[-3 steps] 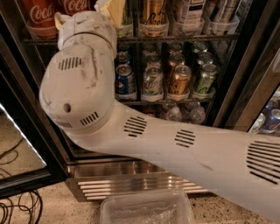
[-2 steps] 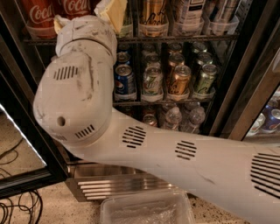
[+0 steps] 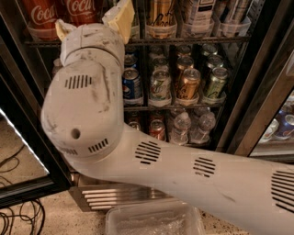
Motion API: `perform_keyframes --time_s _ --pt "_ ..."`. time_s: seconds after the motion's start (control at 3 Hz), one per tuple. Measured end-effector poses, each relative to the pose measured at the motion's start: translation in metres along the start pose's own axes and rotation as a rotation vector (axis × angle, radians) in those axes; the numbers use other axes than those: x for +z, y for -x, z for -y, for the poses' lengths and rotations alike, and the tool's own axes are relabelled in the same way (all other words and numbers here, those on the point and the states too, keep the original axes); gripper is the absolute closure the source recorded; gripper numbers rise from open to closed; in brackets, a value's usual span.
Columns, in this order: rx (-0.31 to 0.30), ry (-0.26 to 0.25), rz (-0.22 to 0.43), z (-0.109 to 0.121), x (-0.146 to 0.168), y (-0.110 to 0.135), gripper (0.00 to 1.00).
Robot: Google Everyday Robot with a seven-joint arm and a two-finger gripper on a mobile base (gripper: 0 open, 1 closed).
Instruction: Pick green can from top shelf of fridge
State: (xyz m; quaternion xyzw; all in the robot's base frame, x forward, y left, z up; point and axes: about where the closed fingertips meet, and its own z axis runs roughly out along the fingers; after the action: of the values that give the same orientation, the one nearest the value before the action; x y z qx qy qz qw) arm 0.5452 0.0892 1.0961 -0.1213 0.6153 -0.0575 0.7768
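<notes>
Gripper [image 3: 92,19] position: raised at the front edge of the top shelf [image 3: 193,40] of the fridge [image 3: 259,87], on the left part of the opening. Its two cream fingers [image 3: 120,18] are spread well apart. The left one points up in front of the red Coca-Cola cans [image 3: 41,13]. The right one stands just left of the gold can [image 3: 161,16]. Nothing is clamped between them.

Green can: hidden in this view. The right finger covers the tray slot between the Coca-Cola cans and the gold can, so its exact spot cannot be told.

Arm [image 3: 183,170]: a thick white body that enters from the lower right, bends at a large joint on the left, and rises to the top shelf. It screens much of the left half of the fridge interior.

Middle rack, left to right: a blue Pepsi can [image 3: 132,85], a green-white can [image 3: 161,85], a bronze can [image 3: 188,82].

Lower rack: a small red can [image 3: 157,130] and water bottles [image 3: 181,126].

Base: a stainless steel louvred grille [image 3: 115,197] runs below the racks.

Floor: a clear plastic container [image 3: 154,220] sits near the grille, on the near side. Dark cables [image 3: 18,222] lie at the near left.
</notes>
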Motion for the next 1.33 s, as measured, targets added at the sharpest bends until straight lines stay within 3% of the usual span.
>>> perform_keyframes --time_s 0.67,1.33 --pt "0.156 -0.002 -0.039 0.011 0.009 -0.018 0.22" --pt "0.215 0.005 -0.079 0.021 0.032 -0.030 0.28"
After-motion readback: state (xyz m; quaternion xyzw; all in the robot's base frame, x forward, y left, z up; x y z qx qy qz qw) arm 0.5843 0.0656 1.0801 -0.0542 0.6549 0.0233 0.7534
